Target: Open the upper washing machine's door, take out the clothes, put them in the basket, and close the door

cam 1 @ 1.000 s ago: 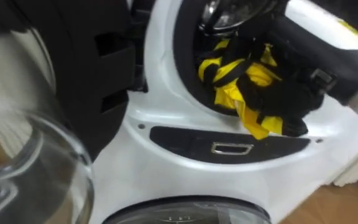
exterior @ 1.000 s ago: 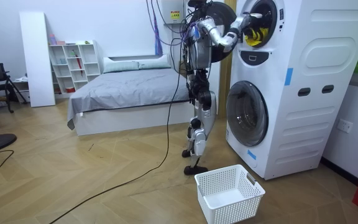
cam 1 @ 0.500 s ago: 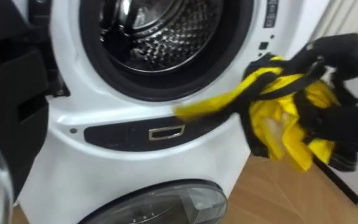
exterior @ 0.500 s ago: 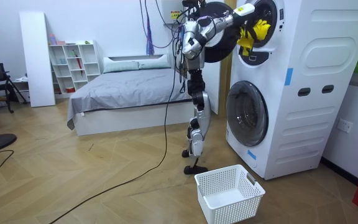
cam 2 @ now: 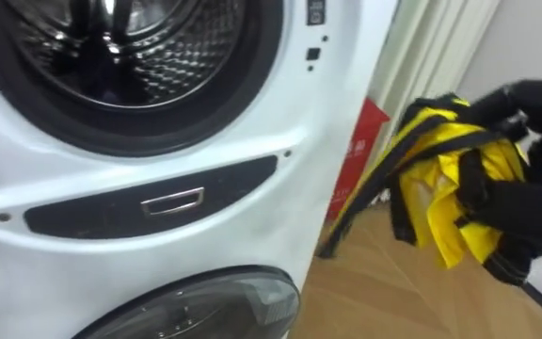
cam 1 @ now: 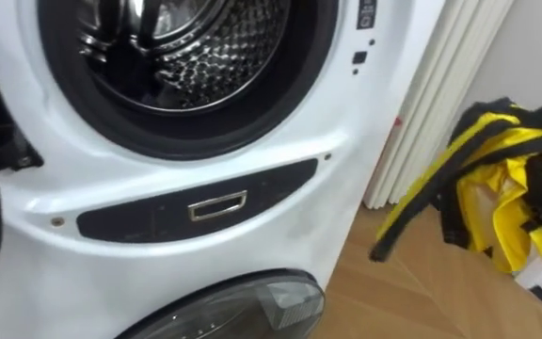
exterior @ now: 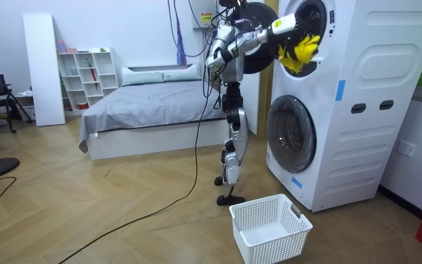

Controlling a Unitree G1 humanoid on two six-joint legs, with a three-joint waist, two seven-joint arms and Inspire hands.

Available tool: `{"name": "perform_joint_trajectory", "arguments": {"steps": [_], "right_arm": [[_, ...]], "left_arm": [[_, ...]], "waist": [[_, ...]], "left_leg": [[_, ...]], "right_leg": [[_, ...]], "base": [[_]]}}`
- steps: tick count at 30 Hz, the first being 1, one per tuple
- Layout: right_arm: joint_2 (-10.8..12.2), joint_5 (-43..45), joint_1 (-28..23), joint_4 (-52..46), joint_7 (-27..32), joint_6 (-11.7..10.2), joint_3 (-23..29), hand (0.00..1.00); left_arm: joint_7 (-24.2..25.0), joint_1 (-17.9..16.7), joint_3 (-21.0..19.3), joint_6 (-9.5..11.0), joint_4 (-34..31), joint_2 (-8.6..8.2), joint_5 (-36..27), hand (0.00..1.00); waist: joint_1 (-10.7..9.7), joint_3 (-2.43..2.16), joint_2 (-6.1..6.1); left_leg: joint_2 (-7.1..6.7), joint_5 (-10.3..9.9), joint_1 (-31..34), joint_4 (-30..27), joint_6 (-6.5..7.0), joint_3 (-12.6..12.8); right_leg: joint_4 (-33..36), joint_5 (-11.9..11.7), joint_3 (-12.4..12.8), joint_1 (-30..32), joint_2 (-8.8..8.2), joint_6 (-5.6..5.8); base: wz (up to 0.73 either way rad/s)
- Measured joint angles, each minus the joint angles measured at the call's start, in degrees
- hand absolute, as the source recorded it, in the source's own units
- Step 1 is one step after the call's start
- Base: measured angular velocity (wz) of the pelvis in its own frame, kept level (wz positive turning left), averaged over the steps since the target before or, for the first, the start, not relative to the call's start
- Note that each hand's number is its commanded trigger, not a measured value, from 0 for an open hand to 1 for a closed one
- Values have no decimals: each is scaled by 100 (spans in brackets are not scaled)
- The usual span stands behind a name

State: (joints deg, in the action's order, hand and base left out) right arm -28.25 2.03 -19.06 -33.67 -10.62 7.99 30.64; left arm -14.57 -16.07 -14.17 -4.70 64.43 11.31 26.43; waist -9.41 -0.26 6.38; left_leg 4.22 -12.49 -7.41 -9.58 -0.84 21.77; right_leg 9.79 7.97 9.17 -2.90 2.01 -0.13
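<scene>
Standing on the wood floor [exterior: 123,213] close to the tall white washing machine [cam 1: 280,132], the robot reaches its right arm up to the top round opening. The machine has two round doors, one above the other. The top door [exterior: 258,37] is dark and hangs open on the room view's left side of the opening.

The right robot hand [cam 2: 531,209] is black and shows at the right of the eye views. Its fingers are curled tight round a yellow and black cloth [cam 2: 440,202], so it is gripping the cloth. The cloth is outside the drum [cam 1: 177,47]. It hangs in the air to the right of the opening, over the floor, bunched up in the hand. One long strip with a black edge droops down from it to the left and does not touch the machine.

The drum is shiny metal with lots of little holes, and a thick dark ring runs round its mouth. Just below the mouth is a dark strip [cam 1: 139,215] on the white front, with a small silver handle [cam 1: 217,205] in the middle. Below that is the top of the lower round glass door [cam 1: 243,306].

A red thing [cam 2: 356,141] stands on the far side of the machine's right edge. A white basket [exterior: 269,229] sits on the floor near the robot's feet, in front of the machine. A bed [exterior: 145,110] stands farther back.
</scene>
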Motion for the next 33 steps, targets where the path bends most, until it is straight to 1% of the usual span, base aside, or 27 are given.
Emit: {"name": "perform_joint_trajectory", "arguments": {"steps": [1, 3, 5, 7, 8, 9, 10, 11, 12, 13, 14, 15, 16, 17, 18, 19, 20, 21, 23, 24, 25, 26, 29, 30, 31, 32, 33], "right_arm": [[58, -4, -41, 46, 7, 85, 0, 100], [107, -15, -52, 152, 54, 92, -2, 100], [119, 76, -74, 366, 133, 83, -2, 100], [148, 65, -244, 521, 208, 88, -2, 100], [211, 45, -323, 600, 219, 87, -17, 100], [273, 38, -337, 637, 224, 88, -26, 100], [393, -14, -356, 705, 232, 83, -47, 100], [450, -156, -355, 919, 278, 26, -114, 100], [476, -190, -348, 1058, 330, 10, -178, 100], [534, -238, -345, 1364, 373, 21, -322, 100], [583, -266, -345, 1507, 375, 33, -379, 100], [682, -332, -328, 1789, 383, 47, -468, 100], [786, -400, -255, 2123, 397, 84, -545, 100], [825, -461, -183, 2399, 462, 86, -604, 100], [824, -501, -145, 2509, 495, 87, -624, 100], [824, -643, -21, 2760, 588, 70, -635, 100], [821, -681, 190, 3144, 758, 3, -687, 100], [822, -681, 289, 3333, 854, -5, -705, 100], [821, -683, 552, 3864, 1068, -21, -738, 100], [821, -691, 750, 4208, 1212, -55, -768, 100], [821, -693, 923, 4483, 1380, -91, -810, 100], [815, -713, 1013, 4627, 1462, -121, -846, 100], [806, -806, 1709, 5523, 1943, -325, -975, 100], [806, -821, 1820, 5630, 2015, -351, -993, 100], [802, -870, 1980, 5829, 2163, -456, -1048, 100], [772, -993, 2089, 6061, 2293, -589, -1115, 100], [770, -1020, 2125, 6162, 2348, -616, -1140, 100]], "left_arm": [[1, 14, 0, -19, 1, 27, -1, 0], [1, 56, 28, -27, -4, 70, -7, 0], [15, 172, 95, -37, -10, 105, 2, 0], [55, 315, 113, -39, -9, 121, -7, 0], [73, 393, 162, -37, -23, 121, -11, 0], [83, 419, 220, -34, -39, 127, -19, 0], [103, 463, 340, -18, -62, 145, -111, 0], [100, 540, 465, -8, -13, 160, -145, 0], [95, 583, 544, -6, -12, 168, -189, 0], [75, 664, 671, 0, -4, 171, -229, 0], [56, 687, 762, 3, -23, 171, -251, 0], [37, 740, 903, 16, -34, 170, -359, 0], [29, 787, 1001, 16, -27, 172, -456, 0], [22, 824, 1036, 25, -28, 171, -468, 0], [15, 839, 1076, 34, -31, 173, -486, 0], [1, 864, 1134, 46, -31, 171, -507, 0], [-9, 876, 1230, 51, -27, 175, -585, 0], [-9, 886, 1268, 58, -27, 174, -608, 0], [-9, 903, 1449, 106, -28, 179, -670, 0], [-8, 909, 1578, 110, -31, 174, -678, 0], [-8, 945, 1668, 114, -34, 175, -681, 0], [-9, 965, 1687, 118, -37, 176, -683, 0], [-15, 1093, 1896, 144, -27, 164, -890, 0], [-16, 1111, 1897, 151, -25, 151, -895, 0], [-16, 1154, 1945, 158, -26, 145, -912, 0], [-12, 1207, 2075, 172, -27, 143, -1016, 0], [-5, 1232, 2135, 178, -36, 143, -1024, 0]], "waist": [[-26, 5, -14], [-137, 18, -38], [-178, 15, -64], [-211, 10, -81], [-203, 3, -158], [-188, 0, -128], [-147, -1, -208], [-136, 24, -250], [-128, 18, -241], [-118, 23, -291], [-121, 26, -300], [-129, 45, -336], [-132, 51, -387], [-125, 62, -443], [-123, 65, -473], [-129, 71, -546], [-133, 59, -618], [-138, 57, -650], [-140, 52, -775], [-153, 33, -867], [-177, 37, -954], [-167, 32, -1006], [-153, 61, -1283], [-151, 74, -1323], [-164, 76, -1390], [-199, 70, -1454], [-210, 67, -1472]], "left_leg": [[23, -14, -16, 10, -22, 61], [50, -25, -27, 8, -40, 143], [100, -41, 6, -16, -67, 313], [135, -53, 66, -30, -90, 357], [169, -67, 71, -46, -115, 447], [191, -79, 74, -61, -132, 513], [225, -92, 77, -69, -155, 633], [238, -92, 89, -67, -160, 680], [241, -93, 96, -67, -162, 685], [249, -97, 137, -71, -171, 720], [252, -96, 185, -74, -172, 741], [253, -95, 226, -81, -173, 787], [251, -94, 297, -96, -172, 829], [248, -95, 382, -120, -172, 830], [244, -94, 433, -136, -171, 826], [231, -94, 534, -156, -168, 820], [226, -94, 652, -185, -164, 794], [221, -94, 697, -188, -164, 784], [217, -93, 825, -212, -153, 777], [208, -88, 926, -223, -144, 775], [192, -74, 1035, -223, -120, 759], [187, -69, 1100, -227, -113, 734], [149, -46, 1416, -276, -75, 554], [143, -44, 1446, -271, -71, 535], [112, -15, 1529, -257, -46, 463], [93, 14, 1592, -234, -33, 412], [78, 43, 1612, -213, -26, 393]], "right_leg": [[2, -7, 27, 1, 22, -11], [6, -15, 99, 28, 57, -26], [21, -42, 248, 177, 117, -51], [15, -78, 310, 204, 157, -68], [32, -88, 376, 247, 192, -79], [42, -98, 424, 286, 215, -90], [94, -105, 535, 363, 267, -97], [115, -120, 617, 420, 300, -112], [132, -124, 646, 453, 312, -117], [194, -125, 720, 516, 345, -119], [201, -126, 736, 553, 350, -119], [233, -129, 774, 638, 360, -118], [292, -129, 817, 757, 372, -117], [326, -136, 868, 874, 381, -107], [346, -137, 886, 933, 382, -104], [381, -143, 913, 1058, 381, -95], [389, -157, 942, 1169, 381, -74], [390, -161, 943, 1215, 380, -70], [398, -167, 935, 1326, 367, -63], [409, -170, 931, 1428, 355, -58], [440, -172, 933, 1548, 348, -54], [465, -171, 928, 1617, 343, -53], [629, -167, 719, 1976, 297, -49], [650, -167, 684, 2018, 284, -50], [693, -154, 613, 2115, 253, -58], [699, -152, 552, 2159, 226, -60], [708, -149, 526, 2183, 209, -60]], "base": [[-29], [-27], [-36], [-25], [-30], [-49], [-50], [-45], [-38], [-29], [-28], [-22], [-26], [-23], [-19], [-16], [-12], [-5], [2], [0], [0], [6], [5], [0], [16], [22], [24]]}}
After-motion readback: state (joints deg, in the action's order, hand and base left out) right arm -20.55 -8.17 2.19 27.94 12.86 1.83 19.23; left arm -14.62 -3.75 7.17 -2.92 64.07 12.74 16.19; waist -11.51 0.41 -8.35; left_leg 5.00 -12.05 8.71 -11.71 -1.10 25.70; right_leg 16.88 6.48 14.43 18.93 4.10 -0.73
